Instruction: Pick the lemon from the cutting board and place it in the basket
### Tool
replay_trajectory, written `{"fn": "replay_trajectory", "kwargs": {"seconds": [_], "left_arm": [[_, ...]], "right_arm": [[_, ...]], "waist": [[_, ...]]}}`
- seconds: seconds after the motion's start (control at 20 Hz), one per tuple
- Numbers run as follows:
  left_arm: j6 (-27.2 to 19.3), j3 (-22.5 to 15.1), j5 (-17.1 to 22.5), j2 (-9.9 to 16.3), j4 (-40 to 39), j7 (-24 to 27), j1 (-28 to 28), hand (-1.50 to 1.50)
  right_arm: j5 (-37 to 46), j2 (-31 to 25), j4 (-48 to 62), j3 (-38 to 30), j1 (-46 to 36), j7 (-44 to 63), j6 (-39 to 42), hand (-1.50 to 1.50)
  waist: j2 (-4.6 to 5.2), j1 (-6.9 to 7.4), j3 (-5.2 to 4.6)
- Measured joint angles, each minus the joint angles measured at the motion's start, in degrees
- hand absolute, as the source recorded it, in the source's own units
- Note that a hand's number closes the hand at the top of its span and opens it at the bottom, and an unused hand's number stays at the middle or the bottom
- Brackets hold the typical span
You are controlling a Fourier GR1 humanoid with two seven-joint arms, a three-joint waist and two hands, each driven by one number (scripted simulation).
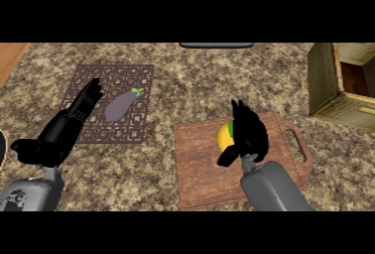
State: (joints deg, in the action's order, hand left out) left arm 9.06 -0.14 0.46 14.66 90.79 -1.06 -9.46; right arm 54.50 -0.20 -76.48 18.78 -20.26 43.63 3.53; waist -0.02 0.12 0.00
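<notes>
Where the wooden cutting board (219, 168) lies in the lower centre of the frame, the lemon (225, 137) is seen on its upper part, yellow with a touch of green at its top edge. Much of the lemon is covered by the right hand (249, 136), which is set against the fruit's right side with fingers pointing toward the top of the frame; whether those fingers are curled round the lemon or merely laid beside it cannot be told. The basket (330, 84), a wooden crate, is noted at the upper right edge, well apart from the board. At the left of the frame the left hand (66, 126) is held open, fingers straight, its tips lying over a dark patterned mat (121, 106). An eggplant (121, 105) rests on that mat, just beside the fingertips. A speckled brown counter (190, 74) lies under everything.
</notes>
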Motion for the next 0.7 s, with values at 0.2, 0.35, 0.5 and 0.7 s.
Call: {"fn": "replay_trajectory", "kwargs": {"seconds": [0.2, 0.35, 0.5, 0.7], "left_arm": [[0.27, 0.09, -0.72, -0.69, 0.83, -0.2, 0.45, 0.0], [0.28, 0.05, -1.56, -1.56, 0.94, -0.41, 0.34, 0.0], [0.57, 0.53, -1.87, -1.74, 0.86, -0.55, 0.12, 0.0], [1.22, 0.75, -1.95, -1.8, 1.27, -0.34, 0.66, 0.0]], "right_arm": [[-1.31, -0.02, 1.68, 1.09, 0.44, -1.48, 0.64, 1.5], [-1.31, -0.02, 1.74, 1.99, 0.57, -1.89, 1.46, 1.5], [-1.2, -0.2, 4.13, 2.99, -0.57, -2.51, 0.27, 1.5], [0.37, -0.61, 6.53, 3.95, -2.62, -4.57, 1.63, 1.5]], "waist": [[-0.22, 0.0, -0.11], [-0.33, -0.05, -0.18], [-0.52, -0.04, -0.3], [-0.64, 0.06, -0.31]]}}
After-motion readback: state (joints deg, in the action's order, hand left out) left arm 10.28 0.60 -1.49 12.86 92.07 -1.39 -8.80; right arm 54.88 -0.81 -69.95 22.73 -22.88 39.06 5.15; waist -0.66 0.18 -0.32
